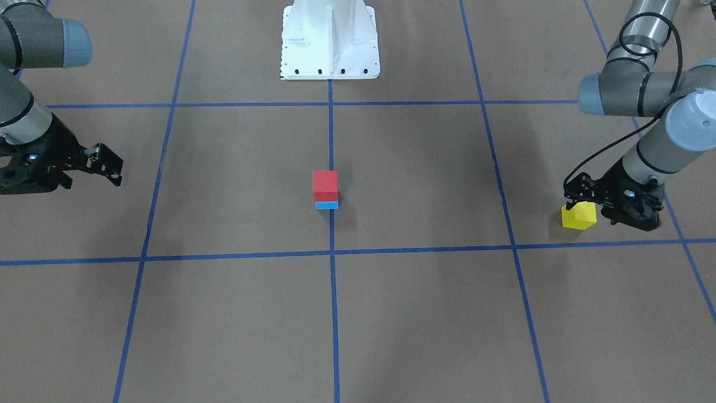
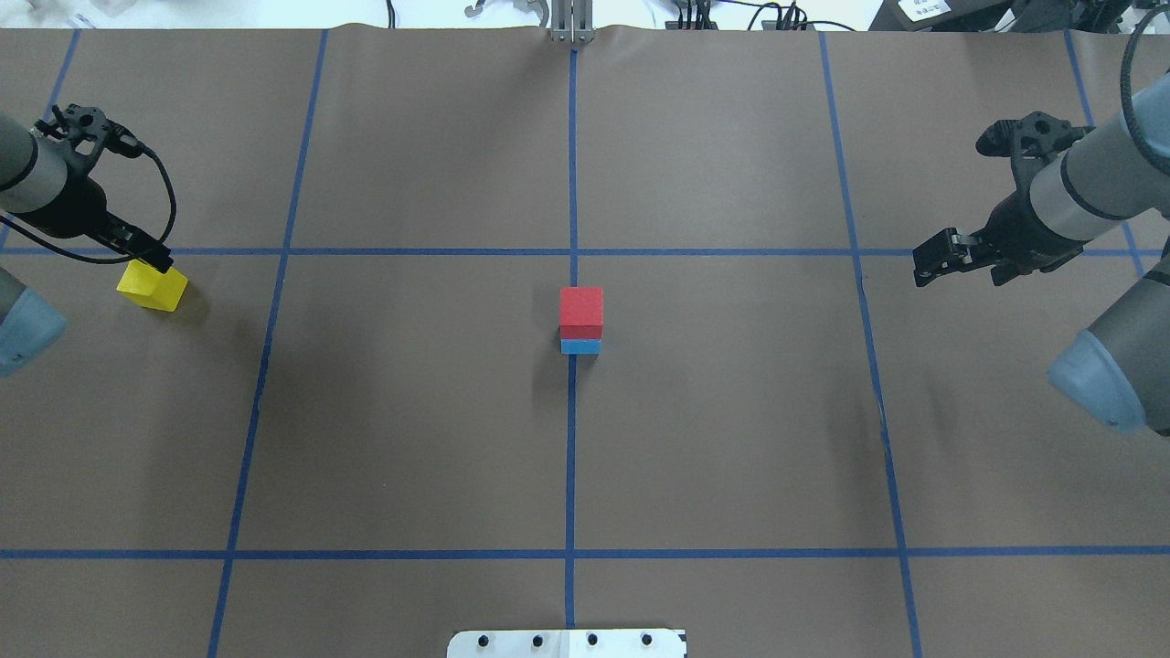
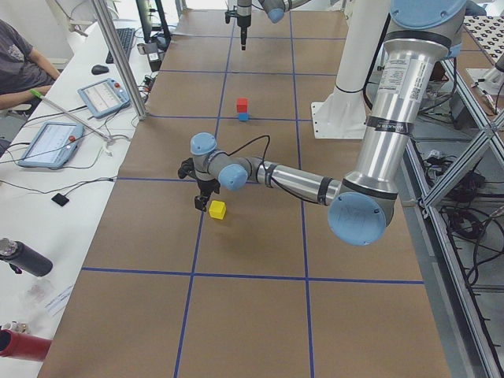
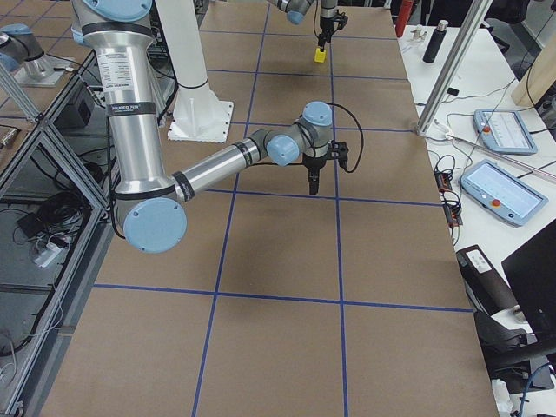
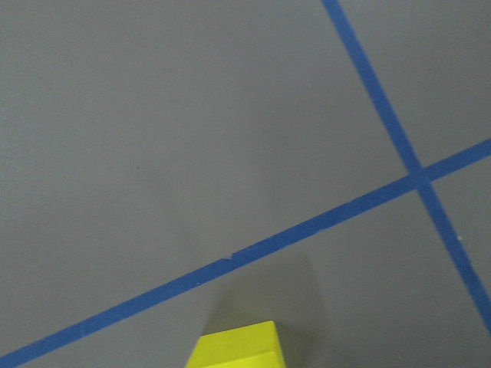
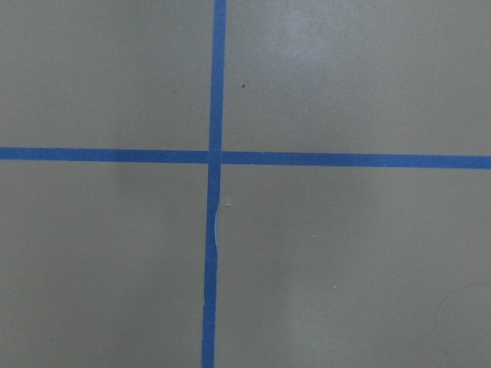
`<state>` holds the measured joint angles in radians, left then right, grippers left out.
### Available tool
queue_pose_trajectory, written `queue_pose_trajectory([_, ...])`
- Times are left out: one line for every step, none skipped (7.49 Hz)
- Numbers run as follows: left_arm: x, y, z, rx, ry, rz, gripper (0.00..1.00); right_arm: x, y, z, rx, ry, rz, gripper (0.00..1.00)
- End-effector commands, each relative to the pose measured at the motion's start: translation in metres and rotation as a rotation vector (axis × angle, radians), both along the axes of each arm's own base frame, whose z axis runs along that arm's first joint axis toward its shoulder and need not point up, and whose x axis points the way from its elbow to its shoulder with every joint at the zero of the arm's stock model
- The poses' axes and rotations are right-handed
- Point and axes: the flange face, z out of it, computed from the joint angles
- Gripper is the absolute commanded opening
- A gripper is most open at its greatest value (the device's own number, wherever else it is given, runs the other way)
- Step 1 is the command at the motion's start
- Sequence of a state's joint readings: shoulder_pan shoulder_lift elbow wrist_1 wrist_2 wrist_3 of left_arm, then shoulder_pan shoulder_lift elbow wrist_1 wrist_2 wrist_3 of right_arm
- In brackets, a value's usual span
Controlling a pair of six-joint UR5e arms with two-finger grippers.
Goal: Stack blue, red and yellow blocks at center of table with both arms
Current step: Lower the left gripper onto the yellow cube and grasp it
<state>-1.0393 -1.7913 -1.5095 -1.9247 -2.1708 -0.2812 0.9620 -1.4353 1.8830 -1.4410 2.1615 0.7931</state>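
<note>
A red block (image 1: 325, 185) sits on a blue block (image 1: 326, 205) at the table's centre, also in the overhead view (image 2: 581, 312). My left gripper (image 2: 154, 263) is at the table's far left, open and empty above a yellow block (image 2: 152, 285) that sits on the paper. The block also shows in the front view (image 1: 579, 216) and at the bottom edge of the left wrist view (image 5: 234, 346). My right gripper (image 2: 925, 267) hovers open and empty at the far right, well away from the stack.
The robot's white base plate (image 1: 330, 45) stands behind the stack on the centre line. Blue tape lines (image 2: 570, 457) grid the brown paper. A side desk with tablets (image 3: 51, 143) and a seated person (image 3: 20, 67) lies beyond the far table edge.
</note>
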Motion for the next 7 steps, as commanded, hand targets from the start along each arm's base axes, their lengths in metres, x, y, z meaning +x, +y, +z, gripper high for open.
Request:
queue_pose_trajectory([-0.0008,0.0008,0.0128,-0.005,-0.003,0.005,1.0,0.0002,0.0004,-0.0009,0.001,-0.001,0.001,1.0])
queue_pose_trajectory([0.0001,0.0012,0.013,-0.01,-0.004,0.004,1.0,0.0002,0.0004,-0.0009,0.0,-0.001,0.002,1.0])
queue_pose_trajectory([0.0013,0.0026,0.0127,-0.063,0.015,-0.03,1.0,0.0002,0.0004,-0.0009,0.0,-0.001,0.002,1.0])
queue_pose_trajectory([0.0032,0.0032,0.0126,-0.121,0.027,-0.075,1.0,0.0002,0.0004,-0.0009,0.0,-0.001,0.002,1.0])
queue_pose_trajectory([0.0032,0.0031,0.0132,-0.156,0.029,-0.11,1.0,0.0001,0.0002,-0.0001,-0.001,-0.001,0.002,1.0])
queue_pose_trajectory([0.0032,0.0031,0.0124,-0.191,0.033,-0.148,1.0,0.0002,0.0004,-0.0009,-0.001,-0.002,0.003,1.0])
queue_pose_trajectory([0.0053,0.0033,0.0138,-0.195,0.031,-0.146,1.0,0.0002,0.0004,-0.0009,-0.001,-0.002,0.003,1.0])
